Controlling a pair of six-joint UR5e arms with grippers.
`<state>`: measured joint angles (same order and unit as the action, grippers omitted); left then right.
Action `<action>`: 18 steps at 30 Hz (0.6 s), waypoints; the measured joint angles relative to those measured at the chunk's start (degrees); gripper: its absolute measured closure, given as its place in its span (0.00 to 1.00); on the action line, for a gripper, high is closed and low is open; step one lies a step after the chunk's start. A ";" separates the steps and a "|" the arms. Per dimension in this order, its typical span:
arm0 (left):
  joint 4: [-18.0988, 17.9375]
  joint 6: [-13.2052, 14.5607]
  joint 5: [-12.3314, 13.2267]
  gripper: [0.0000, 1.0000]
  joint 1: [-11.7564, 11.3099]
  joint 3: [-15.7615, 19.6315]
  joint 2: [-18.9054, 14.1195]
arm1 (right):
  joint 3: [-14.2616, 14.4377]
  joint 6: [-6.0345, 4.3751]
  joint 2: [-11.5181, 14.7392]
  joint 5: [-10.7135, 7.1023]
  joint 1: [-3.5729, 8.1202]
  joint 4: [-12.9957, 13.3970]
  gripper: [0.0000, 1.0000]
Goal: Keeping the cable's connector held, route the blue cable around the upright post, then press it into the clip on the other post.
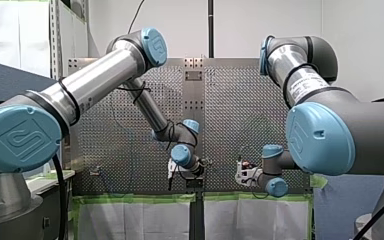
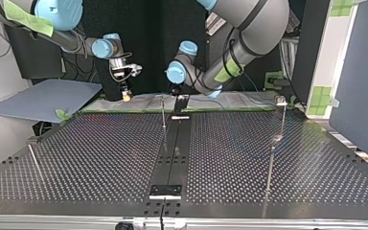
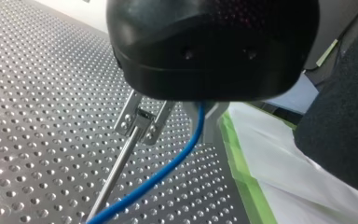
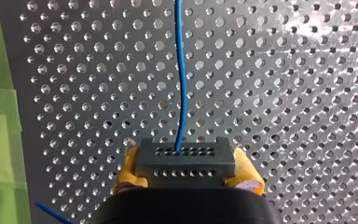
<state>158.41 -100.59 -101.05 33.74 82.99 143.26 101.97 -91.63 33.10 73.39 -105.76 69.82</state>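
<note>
In the right wrist view a grey connector (image 4: 184, 161) sits between the yellow pads (image 4: 128, 172) of my right gripper (image 4: 184, 176), which is shut on it. The blue cable (image 4: 181, 70) runs from the connector out over the perforated table. In the left wrist view my left gripper (image 3: 205, 119) is shut on the blue cable (image 3: 168, 170), which hangs down beside a thin upright post (image 3: 114, 179) topped by a metal clip (image 3: 142, 122). Seen from the top view, my right gripper (image 2: 126, 94) and my left gripper (image 2: 175, 91) hover at the table's far edge.
A thin post (image 2: 163, 114) stands near the dark centre rail (image 2: 172, 153). Another post with a clip (image 2: 281, 101) rises at the top view's right, and an upright post stands at its left. Green tape (image 3: 237, 163) lines the table's edge.
</note>
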 joint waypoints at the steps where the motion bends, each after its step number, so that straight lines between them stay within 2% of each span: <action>1: -0.05 -0.14 0.14 1.00 -0.10 -0.01 0.03 | -0.16 0.03 0.00 -0.07 0.00 -0.12 1.00; 18: -0.11 -0.66 2.54 1.00 -1.52 -0.04 0.07 | -2.18 -0.07 0.01 -0.48 -0.05 -1.33 1.00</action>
<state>158.30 -101.25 -98.51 32.22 82.95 143.33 99.78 -91.71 33.12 72.92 -105.81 68.50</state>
